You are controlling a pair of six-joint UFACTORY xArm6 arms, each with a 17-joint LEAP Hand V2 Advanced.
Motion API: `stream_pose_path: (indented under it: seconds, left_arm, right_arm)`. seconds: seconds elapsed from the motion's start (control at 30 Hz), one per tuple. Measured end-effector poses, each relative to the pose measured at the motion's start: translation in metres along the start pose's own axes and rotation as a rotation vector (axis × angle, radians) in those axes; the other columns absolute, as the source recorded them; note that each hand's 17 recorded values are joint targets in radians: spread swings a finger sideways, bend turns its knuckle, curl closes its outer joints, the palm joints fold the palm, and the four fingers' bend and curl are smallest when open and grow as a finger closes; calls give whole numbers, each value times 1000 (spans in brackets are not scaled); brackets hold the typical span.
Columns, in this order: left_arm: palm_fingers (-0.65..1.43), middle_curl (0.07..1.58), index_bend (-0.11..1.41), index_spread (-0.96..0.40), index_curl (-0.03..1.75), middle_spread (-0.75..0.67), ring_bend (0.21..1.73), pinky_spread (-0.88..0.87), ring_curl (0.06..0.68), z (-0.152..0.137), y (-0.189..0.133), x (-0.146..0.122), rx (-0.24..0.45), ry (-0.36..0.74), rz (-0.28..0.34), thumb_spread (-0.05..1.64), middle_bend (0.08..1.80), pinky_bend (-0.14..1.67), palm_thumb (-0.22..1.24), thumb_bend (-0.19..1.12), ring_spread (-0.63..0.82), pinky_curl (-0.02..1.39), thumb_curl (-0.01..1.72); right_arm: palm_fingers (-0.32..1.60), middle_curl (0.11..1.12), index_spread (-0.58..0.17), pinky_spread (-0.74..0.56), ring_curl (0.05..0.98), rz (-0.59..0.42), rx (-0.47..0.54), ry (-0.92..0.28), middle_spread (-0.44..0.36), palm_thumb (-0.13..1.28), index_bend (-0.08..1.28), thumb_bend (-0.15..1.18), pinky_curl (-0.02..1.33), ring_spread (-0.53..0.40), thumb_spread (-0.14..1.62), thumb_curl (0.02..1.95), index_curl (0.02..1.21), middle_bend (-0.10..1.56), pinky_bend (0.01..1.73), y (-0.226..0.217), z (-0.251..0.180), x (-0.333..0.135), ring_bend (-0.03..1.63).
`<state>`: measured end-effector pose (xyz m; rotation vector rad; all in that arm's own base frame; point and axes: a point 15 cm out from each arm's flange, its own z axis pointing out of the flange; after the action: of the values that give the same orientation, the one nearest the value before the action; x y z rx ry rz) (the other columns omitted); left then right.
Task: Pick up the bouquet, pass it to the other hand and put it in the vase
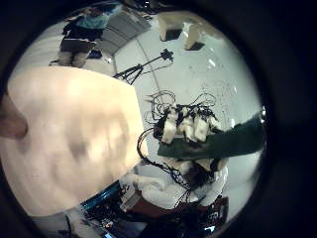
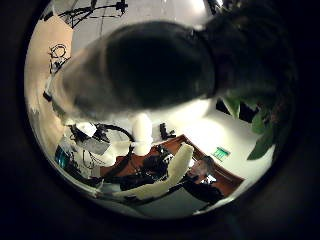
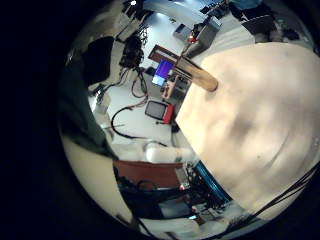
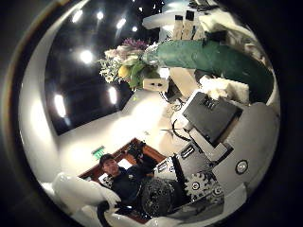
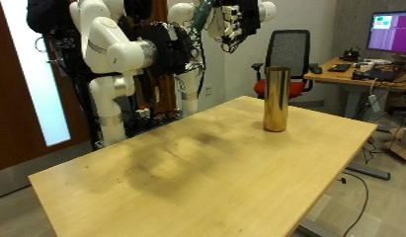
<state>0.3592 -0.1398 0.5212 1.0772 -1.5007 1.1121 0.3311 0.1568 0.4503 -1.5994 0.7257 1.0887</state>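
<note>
An office or robotics lab: behind the wooden table [image 5: 190,183] stand a black office chair [image 5: 289,55] and a desk [image 5: 357,81] with a lit computer monitor [image 5: 392,32], and white robot arms [image 5: 108,59] at the table.

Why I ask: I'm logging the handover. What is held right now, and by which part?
The bouquet, by its green stem: the right hand has its fingers curled round the stem, away from the flowers.

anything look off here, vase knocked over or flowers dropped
Nothing stands out. The gold vase stands upright on the wooden table, with nothing spilled around it. The bouquet is held up in the air by its green stem wrap, well above the table, near the hands.
</note>
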Motion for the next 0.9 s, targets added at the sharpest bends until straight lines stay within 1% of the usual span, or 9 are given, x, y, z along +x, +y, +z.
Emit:
stream_pose_path:
  seconds: [0.2,0.37,0.5,0.6,0.63,0.67,0.73,0.8,0.9]
  left_arm:
    - [216,374,169,290,265,219,648,375,181,4,2,1,-24,6,-14,767,475,340,253,-32,450,285,339]
    - [317,422,183,229,300,45,617,349,164,9,7,3,-55,19,-23,783,607,271,296,-30,386,266,339]
    - [503,507,201,145,340,-142,660,239,159,11,7,5,-56,50,-28,805,825,200,346,-24,164,241,342]
    - [726,580,161,77,349,-250,791,8,200,10,3,12,-36,103,-23,841,913,370,425,-4,-86,279,348]
    - [1101,584,158,-25,339,-338,1009,-305,264,10,1,14,-26,131,-26,880,917,633,590,41,-319,335,371]
    - [1139,628,181,-72,355,-365,1065,-408,313,10,1,15,-19,153,-31,893,944,730,624,33,-379,386,374]
    - [1226,666,239,-162,397,-404,1138,-524,364,9,-1,18,-6,177,-28,904,965,849,697,31,-439,440,385]
    - [1324,701,400,-308,496,-432,1214,-607,413,7,0,20,1,176,-18,881,1030,979,823,33,-456,494,424]
    - [1270,727,537,-411,592,-438,1272,-625,447,4,0,22,17,171,6,790,1103,1025,906,18,-451,518,483]
  right_arm:
    - [1148,774,-215,-271,599,5,-22,-10,-129,1188,1133,-20,1063,-178,153,922,824,1292,1049,1,8,1,1448]
    - [1148,774,-215,-273,599,11,-27,0,-130,1188,1133,-20,1067,-178,153,922,824,1292,1047,2,9,4,1448]
    - [1150,774,-213,-274,599,21,-30,7,-131,1188,1137,-20,1070,-178,153,922,822,1291,1044,3,8,9,1446]
    - [1147,775,-214,-275,599,27,-20,17,-132,1188,1136,-20,1072,-178,153,922,822,1289,1044,1,7,13,1448]
    - [1147,775,-214,-275,599,27,-14,27,-132,1188,1136,-20,1073,-178,153,922,822,1289,1044,-1,6,15,1448]
    - [1145,775,-214,-276,599,29,-5,39,-132,1188,1137,-20,1073,-178,153,922,822,1289,1041,-3,5,18,1449]
    - [1143,776,-214,-275,600,26,19,75,-132,1191,1138,-19,1075,-178,158,923,822,1290,1039,-9,2,23,1448]
    - [1141,777,-213,-274,600,14,40,111,-133,1190,1144,-20,1081,-179,165,923,824,1289,1042,-14,-1,25,1447]
    - [1140,778,-216,-273,602,16,54,123,-132,1173,1130,-25,1089,-182,220,922,828,1295,1065,-14,-1,26,1443]
